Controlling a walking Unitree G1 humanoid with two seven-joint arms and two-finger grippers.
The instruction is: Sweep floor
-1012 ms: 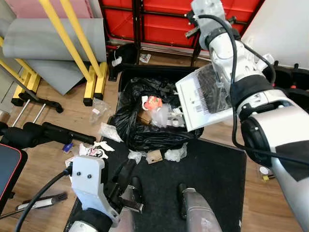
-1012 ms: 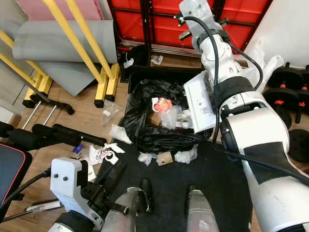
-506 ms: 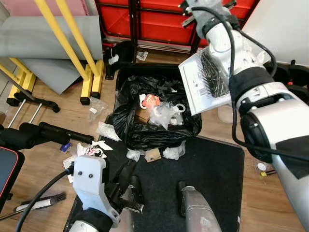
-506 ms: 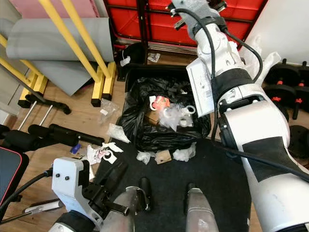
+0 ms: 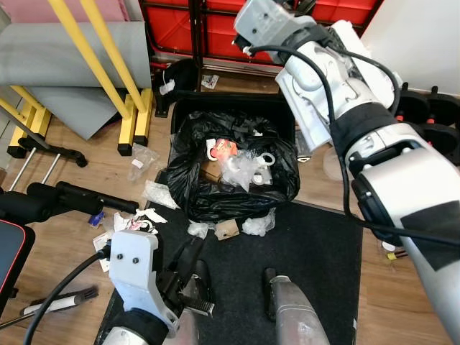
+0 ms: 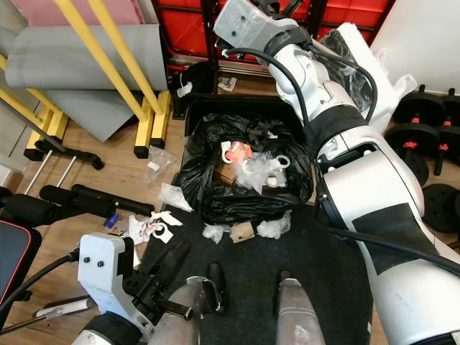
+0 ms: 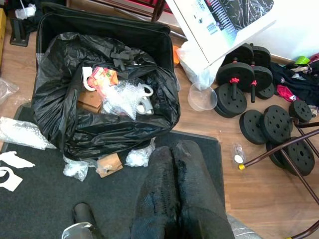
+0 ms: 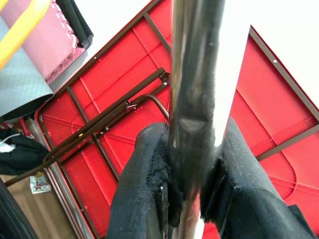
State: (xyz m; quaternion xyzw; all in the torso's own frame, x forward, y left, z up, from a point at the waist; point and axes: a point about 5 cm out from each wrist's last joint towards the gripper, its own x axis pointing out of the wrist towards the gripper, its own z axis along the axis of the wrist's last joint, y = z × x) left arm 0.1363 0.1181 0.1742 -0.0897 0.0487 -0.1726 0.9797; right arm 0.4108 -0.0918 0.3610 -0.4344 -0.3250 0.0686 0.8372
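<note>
1. The right gripper (image 8: 189, 199) is raised high beyond the bin (image 5: 230, 169). Its two fingers (image 8: 144, 189) are closed tight on a shiny metal handle (image 8: 192, 74), which runs straight along the fingers' own line.
2. That handle carries the white dustpan (image 7: 224, 25). In the left wrist view the pan hangs above the floor, beyond the bin's far right corner and over the dumbbells (image 7: 244, 74), with its bristled face turned up.
3. The bin, lined with a black bag, stands on the floor just past the black mat (image 5: 302, 251). It holds wrappers, plastic and a red packet (image 5: 226, 149).
4. The relation that matters is that loose scraps (image 5: 230, 228) lie at the bin's near rim, on the mat's edge, with more paper bits (image 5: 140, 219) on the wood to the left. All of it is well below and nearer the robot than the lifted pan.
5. The left gripper (image 7: 172, 164) is low over the mat with its fingers pressed together, holding nothing. It is the arm nearer the scraps.
6. Compared with a second ago, the pan no longer tilts over the bin's right rim. The right arm has swung up and back, lifting the pan clear toward the red rack (image 5: 208, 29).
7. I judge the emptying done, and the pan must come down again for the scraps.
</note>
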